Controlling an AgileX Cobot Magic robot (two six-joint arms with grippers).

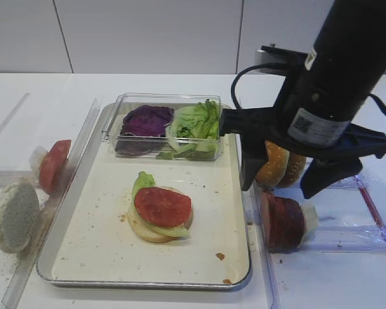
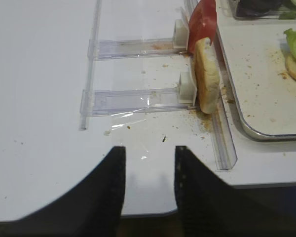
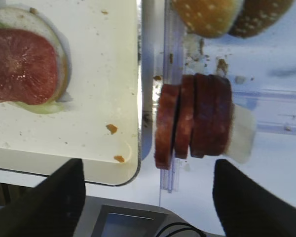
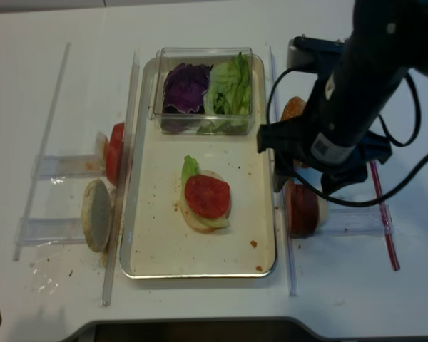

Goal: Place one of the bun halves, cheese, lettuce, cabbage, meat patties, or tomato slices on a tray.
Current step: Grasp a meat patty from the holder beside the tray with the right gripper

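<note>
My right gripper [image 1: 284, 183] hangs open over the upright row of meat patties [image 1: 282, 222], its fingers [image 3: 64, 192] wide on either side of the row [image 3: 192, 121] and touching nothing. Sesame bun halves [image 1: 280, 164] stand just behind. On the tray [image 1: 83, 257] lies a pale bun half with lettuce [image 1: 143, 181] and a tomato slice [image 1: 162, 206] on top. A clear box holds cabbage [image 1: 147, 120] and more lettuce [image 1: 196, 122]. Left of the tray stand a tomato slice [image 2: 203, 22] and a pale bun half [image 2: 207, 74]. My left gripper [image 2: 149, 153] is open and empty. Cheese is out of view.
Clear plastic rails [image 1: 77, 154] run along both long sides of the tray, with slotted holders [image 2: 133, 98] carrying the upright food. A red strip [image 1: 376, 222] lies at the far right. Crumbs speckle the tray floor [image 3: 112, 129]. The table's front edge is just below my left gripper.
</note>
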